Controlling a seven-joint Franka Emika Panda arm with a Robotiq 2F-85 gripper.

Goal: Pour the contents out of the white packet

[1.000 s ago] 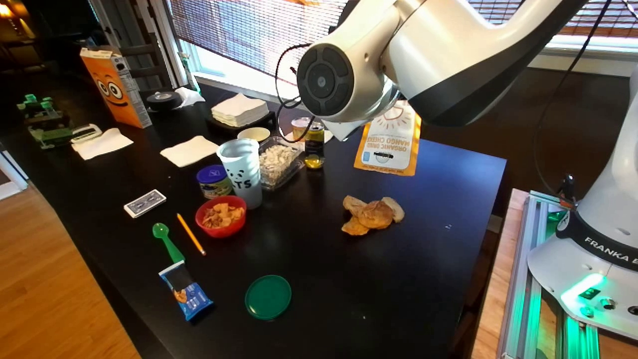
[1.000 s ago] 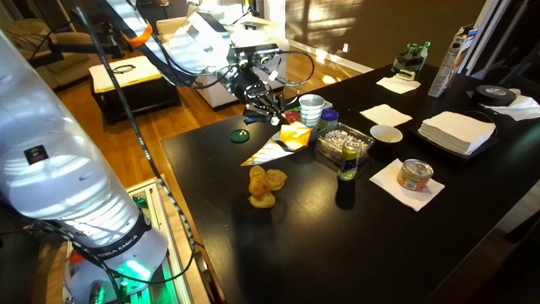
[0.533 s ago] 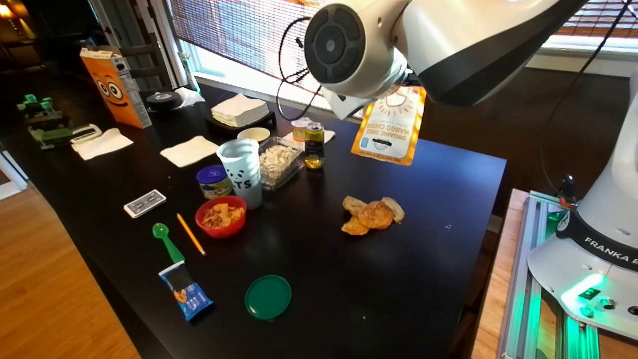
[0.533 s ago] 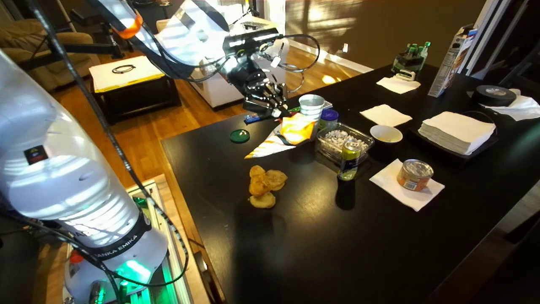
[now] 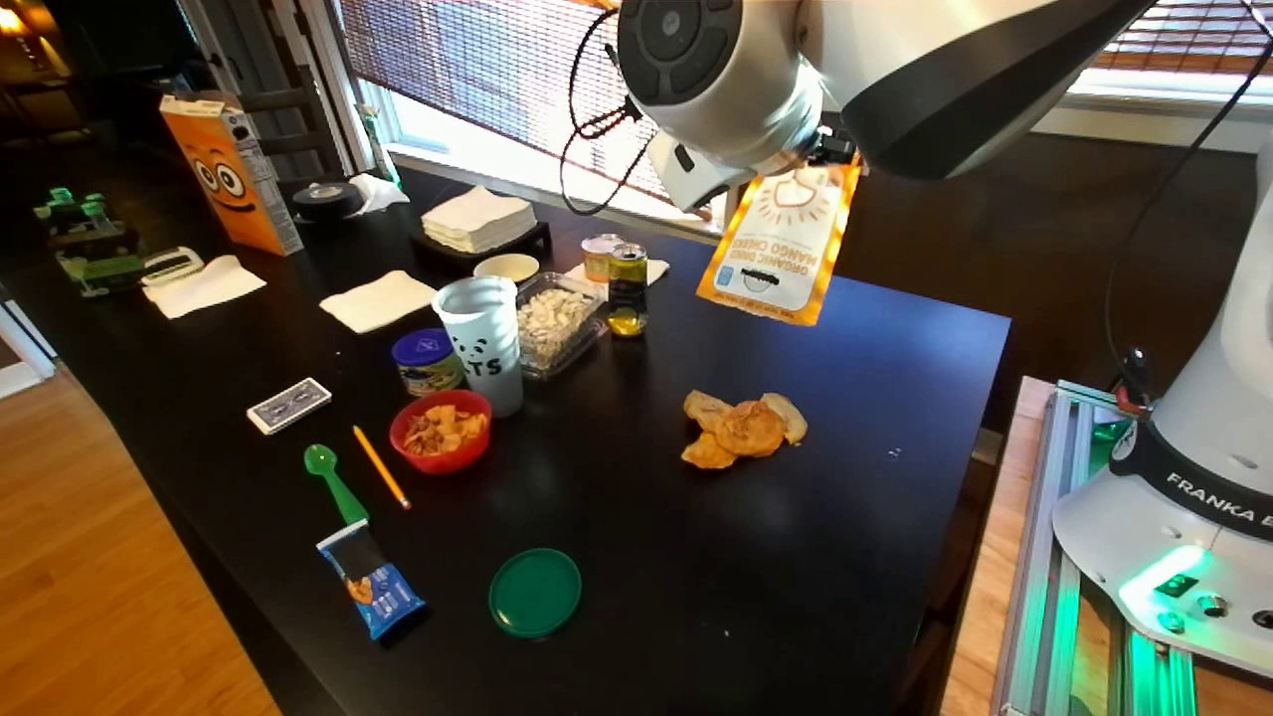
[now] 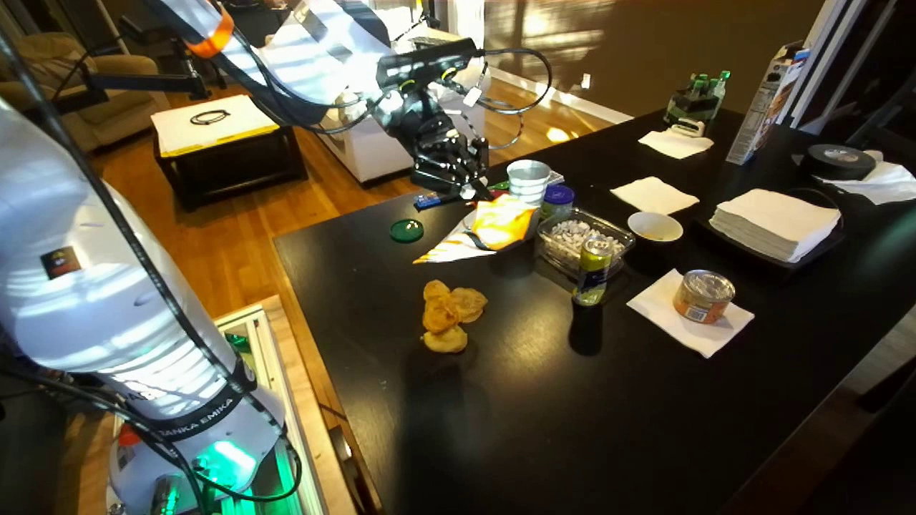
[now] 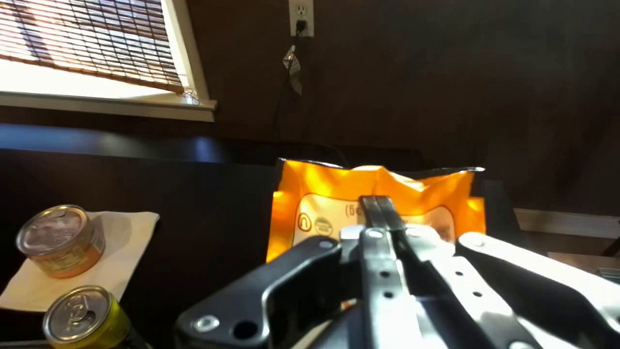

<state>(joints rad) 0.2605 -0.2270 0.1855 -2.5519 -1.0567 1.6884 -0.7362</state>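
White packet (image 5: 780,243), upside down in the tool's (image 7: 377,202) pinch, long axis obliquely downward.

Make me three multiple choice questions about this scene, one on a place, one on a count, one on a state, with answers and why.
1. Where is the short round metal tin?
A) in the round red plastic bowl
B) on the square white paper napkin
C) inside the tall white cup

2. How many slim yellow pencils show?
A) one
B) two
C) three

3. How is the glossy white-and-orange packet?
A) flat on the black table
B) leaning on the cup
C) held by the black metal claw

1 B: an exterior view shows the napkin beneath it.
2 A: an exterior view shows just one.
3 C: the wrist view shows it at the claw's tips.
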